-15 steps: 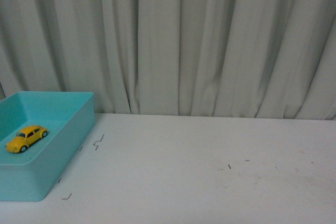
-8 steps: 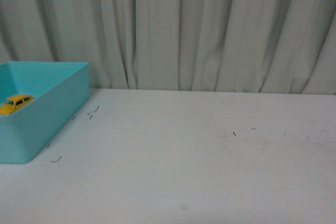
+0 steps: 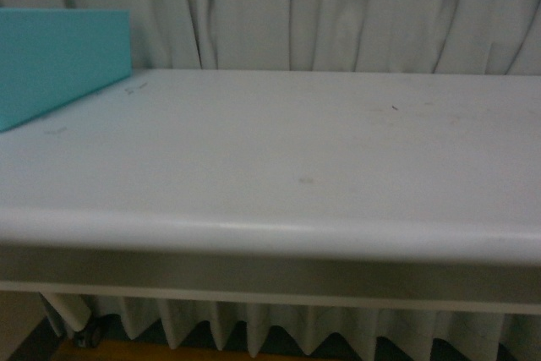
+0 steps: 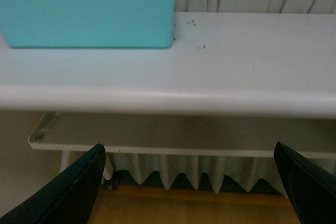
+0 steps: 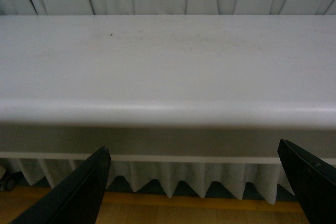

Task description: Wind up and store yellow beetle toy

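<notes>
Grippers are seen low, before the desk's [image 3: 270,234] front edge: the left gripper [image 4: 189,182] and right gripper [image 5: 194,182] both spread wide, empty. Since a second ago the view has dropped. The teal bin [image 3: 59,61] at the far left corner now hides the yellow beetle toy, judged stored inside.

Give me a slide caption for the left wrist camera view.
Open left gripper below the white table's edge, facing the turquoise bin.
</notes>
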Tool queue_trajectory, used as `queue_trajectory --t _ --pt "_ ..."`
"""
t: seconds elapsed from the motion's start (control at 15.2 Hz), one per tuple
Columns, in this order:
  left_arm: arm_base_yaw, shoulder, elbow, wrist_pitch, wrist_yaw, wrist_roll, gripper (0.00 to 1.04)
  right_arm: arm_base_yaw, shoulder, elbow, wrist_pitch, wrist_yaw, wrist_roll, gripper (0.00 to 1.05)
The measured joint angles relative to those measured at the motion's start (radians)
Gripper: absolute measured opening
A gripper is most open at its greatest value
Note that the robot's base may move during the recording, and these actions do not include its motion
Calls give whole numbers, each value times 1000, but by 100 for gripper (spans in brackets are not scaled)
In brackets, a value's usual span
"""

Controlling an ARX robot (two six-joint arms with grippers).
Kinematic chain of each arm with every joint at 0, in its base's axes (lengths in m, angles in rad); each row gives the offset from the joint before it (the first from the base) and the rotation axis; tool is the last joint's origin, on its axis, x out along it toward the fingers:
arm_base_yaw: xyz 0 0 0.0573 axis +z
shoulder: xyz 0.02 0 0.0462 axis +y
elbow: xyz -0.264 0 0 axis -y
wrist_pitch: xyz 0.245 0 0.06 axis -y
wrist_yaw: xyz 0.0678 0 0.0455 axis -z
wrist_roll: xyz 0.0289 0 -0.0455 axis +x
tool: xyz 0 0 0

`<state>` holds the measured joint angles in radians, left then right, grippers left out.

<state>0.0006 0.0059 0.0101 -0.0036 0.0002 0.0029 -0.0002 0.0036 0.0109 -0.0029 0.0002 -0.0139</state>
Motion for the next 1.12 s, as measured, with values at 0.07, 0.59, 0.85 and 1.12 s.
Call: queue_trajectory --t 0.07,0.59,0.85,1.12 --pt "0 0 0 0 -1 0 98 0 0 0 -1 0 0 98" --pt "0 0 0 -3 1 0 98 0 0 0 -4 0 2 98" --pt "0 0 0 -1 0 0 98 0 0 0 -2 0 3 98" --pt "0 0 0 0 0 0 98 0 0 0 -2 0 3 98"
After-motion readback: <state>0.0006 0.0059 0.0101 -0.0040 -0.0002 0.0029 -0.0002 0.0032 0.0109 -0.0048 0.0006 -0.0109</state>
